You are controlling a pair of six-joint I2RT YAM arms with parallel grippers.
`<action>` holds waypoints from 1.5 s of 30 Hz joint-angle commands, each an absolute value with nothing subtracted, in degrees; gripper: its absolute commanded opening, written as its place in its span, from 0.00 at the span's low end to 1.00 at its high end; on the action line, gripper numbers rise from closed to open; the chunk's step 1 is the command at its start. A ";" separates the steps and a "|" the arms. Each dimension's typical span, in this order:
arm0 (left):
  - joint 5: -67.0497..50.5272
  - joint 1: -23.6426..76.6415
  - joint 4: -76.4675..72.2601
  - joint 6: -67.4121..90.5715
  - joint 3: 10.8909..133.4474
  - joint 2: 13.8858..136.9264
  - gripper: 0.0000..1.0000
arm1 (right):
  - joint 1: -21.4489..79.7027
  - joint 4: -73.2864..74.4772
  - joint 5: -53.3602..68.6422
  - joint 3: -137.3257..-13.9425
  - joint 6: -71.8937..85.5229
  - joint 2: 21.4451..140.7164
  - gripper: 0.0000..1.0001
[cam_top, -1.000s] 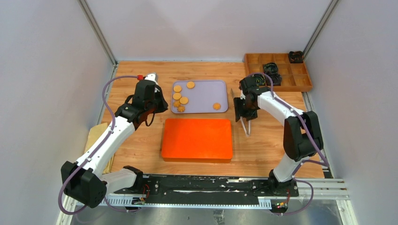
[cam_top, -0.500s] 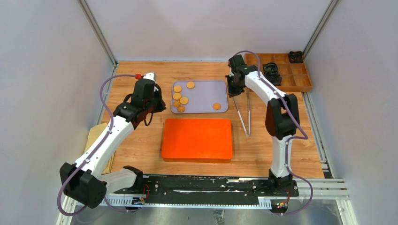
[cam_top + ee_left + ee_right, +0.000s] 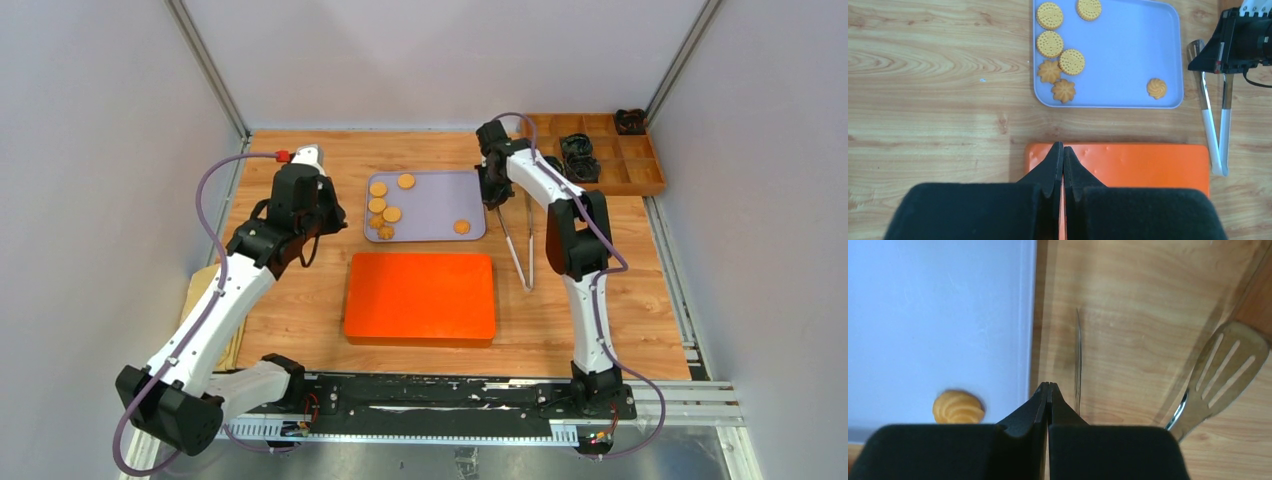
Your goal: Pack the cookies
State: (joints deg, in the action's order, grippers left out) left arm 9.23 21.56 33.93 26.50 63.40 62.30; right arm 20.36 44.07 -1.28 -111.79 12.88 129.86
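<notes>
Golden-orange cookies lie on the lavender tray: six clustered at its left, one swirl alone near the right edge. The left gripper, fingers pressed together and empty, hides part of the orange box. The right gripper, likewise closed on nothing, sits at the tray's right rim beside metal tongs, cut off in its wrist view.

Left gripper, jaws pressed together, is held high behind the left end of the orange box; beyond, the tray on the tabletop holds seven cookies, six clustered left, one right; tongs lie right of both.
</notes>
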 commanded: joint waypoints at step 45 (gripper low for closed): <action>9.15 21.62 34.72 26.34 61.62 61.39 0.02 | 29.38 40.12 -15.03 -75.77 16.98 95.59 0.00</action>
State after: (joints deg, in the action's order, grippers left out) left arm 10.44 21.56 36.03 26.13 61.47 60.47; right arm 27.42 38.98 -13.82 -84.84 14.04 102.89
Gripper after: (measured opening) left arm 0.027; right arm 0.007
